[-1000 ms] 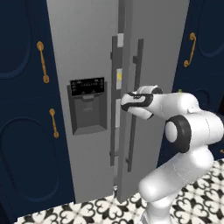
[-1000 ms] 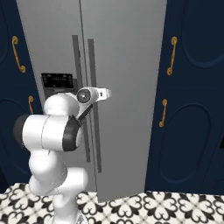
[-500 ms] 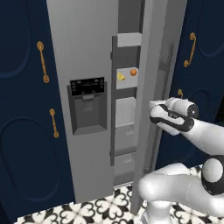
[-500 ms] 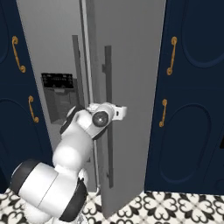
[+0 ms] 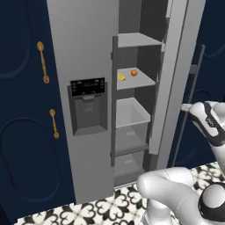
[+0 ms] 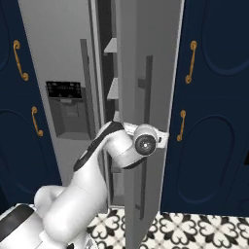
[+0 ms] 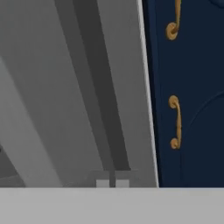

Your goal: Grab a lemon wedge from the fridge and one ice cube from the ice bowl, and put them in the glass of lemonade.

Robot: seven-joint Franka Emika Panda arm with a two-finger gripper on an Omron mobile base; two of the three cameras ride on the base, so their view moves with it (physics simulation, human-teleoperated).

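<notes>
Clearly the lemon wedge (image 5: 121, 77) is the thing to worry about: it sits on a middle shelf (image 5: 141, 82) inside the open fridge (image 5: 83, 52), toward the front left of that shelf, with a small round orange item (image 5: 134, 73) just beside it to the right. Judging by its look, it is tiny and very light, a tapered piece with sloping faces, so it would likely squirt out of a hard pinch or tip if nudged. The safest hold seems to be across its two flat cut faces near the thick middle, with the jaws coming in level from the front and closing gently, while staying clear of the orange neighbour. The right fridge door (image 6: 146, 58) stands swung out, leaving the shelves exposed in the left base view. The gripper (image 7: 112, 180) points at the door's dark vertical handle (image 7: 98, 87), its fingertips drawn together with no gap to speak of between them; the hand view does not make plain whether they pinch the bar or merely rest near it. Navy cabinets (image 6: 214, 97) with brass handles (image 7: 175, 122) flank the fridge on both sides.
</notes>
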